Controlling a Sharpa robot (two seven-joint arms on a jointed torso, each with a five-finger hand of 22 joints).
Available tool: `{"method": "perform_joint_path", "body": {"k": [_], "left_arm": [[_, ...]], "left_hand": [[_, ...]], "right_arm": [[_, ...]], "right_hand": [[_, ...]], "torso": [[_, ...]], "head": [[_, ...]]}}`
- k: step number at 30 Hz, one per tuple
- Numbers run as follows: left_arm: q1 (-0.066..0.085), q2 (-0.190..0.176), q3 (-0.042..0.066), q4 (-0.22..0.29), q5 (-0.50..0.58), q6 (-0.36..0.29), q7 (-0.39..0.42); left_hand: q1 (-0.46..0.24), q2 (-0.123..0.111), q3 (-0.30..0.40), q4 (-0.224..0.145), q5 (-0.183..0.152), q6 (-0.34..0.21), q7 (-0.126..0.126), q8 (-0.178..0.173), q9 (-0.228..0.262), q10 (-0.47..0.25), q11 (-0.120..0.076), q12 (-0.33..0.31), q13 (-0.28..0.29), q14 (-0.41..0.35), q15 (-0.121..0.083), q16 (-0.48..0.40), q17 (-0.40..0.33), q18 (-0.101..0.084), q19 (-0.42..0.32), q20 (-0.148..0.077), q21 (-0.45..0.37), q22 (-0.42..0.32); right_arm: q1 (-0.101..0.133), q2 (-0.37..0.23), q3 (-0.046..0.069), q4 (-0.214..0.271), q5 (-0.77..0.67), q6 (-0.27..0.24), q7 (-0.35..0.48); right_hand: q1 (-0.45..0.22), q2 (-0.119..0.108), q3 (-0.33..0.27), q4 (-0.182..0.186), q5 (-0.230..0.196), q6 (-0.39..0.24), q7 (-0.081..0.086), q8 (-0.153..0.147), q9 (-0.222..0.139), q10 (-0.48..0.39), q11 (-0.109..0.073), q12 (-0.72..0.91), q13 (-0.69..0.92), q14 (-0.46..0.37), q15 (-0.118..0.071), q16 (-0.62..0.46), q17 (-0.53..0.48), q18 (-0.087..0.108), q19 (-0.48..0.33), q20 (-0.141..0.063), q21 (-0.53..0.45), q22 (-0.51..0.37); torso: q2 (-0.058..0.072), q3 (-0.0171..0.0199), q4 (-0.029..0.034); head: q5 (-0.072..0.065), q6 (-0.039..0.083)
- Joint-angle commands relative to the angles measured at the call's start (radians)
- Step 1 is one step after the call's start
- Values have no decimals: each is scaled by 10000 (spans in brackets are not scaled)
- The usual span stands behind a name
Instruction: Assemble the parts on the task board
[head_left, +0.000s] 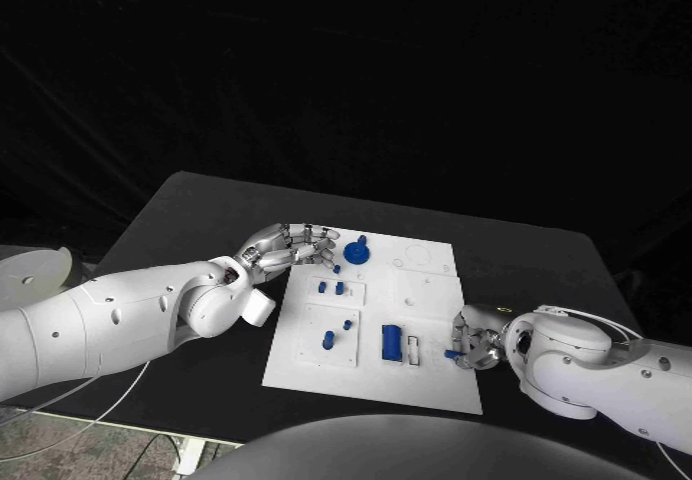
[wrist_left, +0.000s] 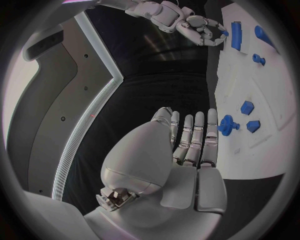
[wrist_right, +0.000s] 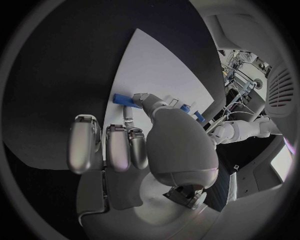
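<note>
The white task board (head_left: 433, 385) lies mid-table with several blue parts on it: a round disc part (head_left: 356, 250) at its far left corner, small pegs (head_left: 330, 288), and a tall block (head_left: 391, 343) beside a white piece (head_left: 414, 350). My left hand (head_left: 293, 247) hovers at the far left corner, holding nothing. Its fingers (wrist_left: 199, 135) reach out toward the disc part (wrist_left: 227, 124) and stop just short of it. My right hand (head_left: 476, 340) sits at the board's right edge and pinches a small blue part (head_left: 451, 354), also seen at the fingertip in the right wrist view (wrist_right: 125, 100).
The black table (head_left: 202, 215) has bare surface left of and beyond the board. The board (wrist_left: 275, 80) carries two small blue blocks (wrist_left: 250, 116) near the disc. Cables hang below the table's front left edge (head_left: 87, 420).
</note>
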Motion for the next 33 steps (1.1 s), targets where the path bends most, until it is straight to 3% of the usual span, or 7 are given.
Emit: {"method": "perform_joint_path", "body": {"k": [1, 10, 24, 33], "left_arm": [[-5, 28, 8, -2, 115, 233, 14], [-5, 63, 8, -9, 127, 271, -34], [-4, 66, 8, -12, 131, 310, -122], [-4, 77, 8, -11, 131, 338, -180]], "left_hand": [[84, 27, 43, -3, 47, 24, 78, -28, -16, 4, 59, -66, -8, 0, 50, 1, -8, 161, 37, 24, -67, 9], [84, 27, 43, -3, 47, 24, 78, -28, -16, 4, 59, -66, -8, 0, 50, 1, -8, 161, 37, 24, -67, 9], [90, 41, 67, -2, 53, 22, 88, -30, -22, 7, 66, -73, -19, 4, 59, 5, -10, 158, 35, 28, -73, 15], [89, 41, 67, -1, 53, 21, 89, -31, -23, 7, 67, -74, -20, 4, 60, 5, -10, 158, 35, 29, -74, 16]], "right_arm": [[136, -62, 4, 99, 1453, -195, 127], [486, -75, 11, 145, 3669, -293, 90], [541, 43, 10, -91, 5171, -463, 168], [510, 143, 8, -294, 6579, -1268, 380]], "right_hand": [[-358, -12, -28, -5, -106, 420, -337, 40, 158, 1064, -67, 38, 2635, 529, -90, 57, 25, -91, 206, -15, 85, 1855], [-774, 56, -62, 189, -197, 421, -369, -89, 248, 1064, -99, 38, 2635, 536, -116, 81, 42, -102, 219, -45, 151, 1866], [-1269, 124, -91, 470, -181, 411, -359, -261, 325, 1064, -95, 38, 2635, 549, -112, 127, 104, -117, 235, -49, 240, 1884], [-1401, 151, -92, 554, -175, 409, -355, -309, 359, 1064, -96, 38, 2635, 537, -108, 104, 40, -120, 233, -45, 256, 1886]], "torso": [[-3, -6, 9], [-7, -1, 19], [-6, -7, 2], [-2, -1, 3]], "head": [[-27, 0], [6, 0], [18, 0], [25, 0]]}}
